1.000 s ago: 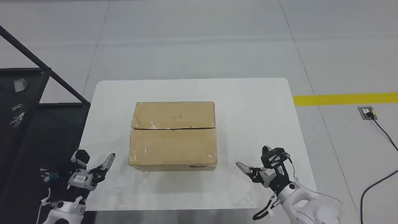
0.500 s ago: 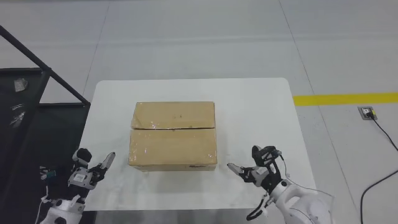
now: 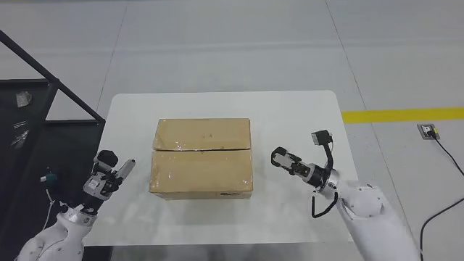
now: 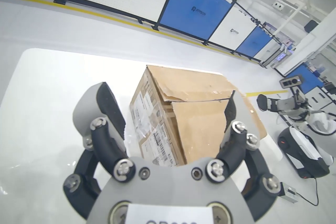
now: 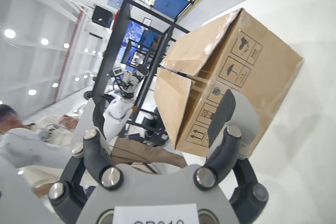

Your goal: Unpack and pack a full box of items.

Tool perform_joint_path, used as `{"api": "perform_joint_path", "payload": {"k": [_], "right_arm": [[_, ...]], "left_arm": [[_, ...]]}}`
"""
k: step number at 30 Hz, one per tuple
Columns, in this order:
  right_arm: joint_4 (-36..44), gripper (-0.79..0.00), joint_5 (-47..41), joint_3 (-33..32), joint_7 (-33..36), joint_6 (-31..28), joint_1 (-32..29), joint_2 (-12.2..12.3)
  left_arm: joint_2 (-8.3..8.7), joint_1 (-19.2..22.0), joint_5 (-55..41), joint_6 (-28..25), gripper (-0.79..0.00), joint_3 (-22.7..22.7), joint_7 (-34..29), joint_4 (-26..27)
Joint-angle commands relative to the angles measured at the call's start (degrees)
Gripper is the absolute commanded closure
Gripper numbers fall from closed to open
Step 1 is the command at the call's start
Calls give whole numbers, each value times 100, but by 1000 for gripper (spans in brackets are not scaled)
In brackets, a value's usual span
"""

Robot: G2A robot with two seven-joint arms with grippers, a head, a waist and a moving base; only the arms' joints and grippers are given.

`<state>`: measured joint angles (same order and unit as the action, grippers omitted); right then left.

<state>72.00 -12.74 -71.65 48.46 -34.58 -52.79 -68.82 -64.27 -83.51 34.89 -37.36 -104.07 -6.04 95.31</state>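
Note:
A brown cardboard box [image 3: 201, 158] stands in the middle of the white table [image 3: 304, 116], its top flaps folded down with a slightly parted seam. My left gripper [image 3: 118, 167] hovers just off the box's left side, open and holding nothing. In the left wrist view the left gripper [image 4: 170, 109] faces the box [image 4: 189, 93] at a labelled corner. My right gripper [image 3: 278, 157] is close to the box's right side, open and pointing at it. In the right wrist view the right gripper [image 5: 160, 114] frames the box [image 5: 236, 64] end with the printed handling symbols.
A black metal rack [image 3: 29, 116] stands off the table's left edge. A yellow line [image 3: 402, 115] and a power socket [image 3: 426, 130] with a cable lie on the floor to the right. Bare table surrounds the box on all sides.
The right arm has swung forward from the table's front edge to the box's right side, its gripper now turned toward the box. The left arm has risen slightly toward the box's left side.

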Motion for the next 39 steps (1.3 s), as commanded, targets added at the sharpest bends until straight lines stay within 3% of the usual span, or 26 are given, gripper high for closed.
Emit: {"api": "perform_joint_path", "payload": {"k": [1, 8, 17, 23, 30, 39], "right_arm": [[-411, -785, -519, 129, 407, 13, 294, -32], [-1371, -785, -1350, 760, 1195, -167, 974, -230], [-2196, -785, -1552, 1281, 1243, -558, 1518, -472], [-2400, -785, -2023, 1471, 1518, -606, 1702, -600], [-1538, -785, -2505, 1437, 1910, -216, 1514, -488], [465, -785, -2214, 1149, 2723, 594, 744, 22]], "left_arm": [[17, -84, -135, -300, -785, -60, -38, 21], [59, -326, -810, -558, -785, -255, -315, -56], [117, -220, -1712, 156, -785, -228, -1180, -353], [120, -180, -1647, 400, -785, -134, -1204, -293], [128, -303, -1898, 156, -785, -192, -1138, -236], [188, -383, -2124, -439, -785, -296, -1563, -172]]}}
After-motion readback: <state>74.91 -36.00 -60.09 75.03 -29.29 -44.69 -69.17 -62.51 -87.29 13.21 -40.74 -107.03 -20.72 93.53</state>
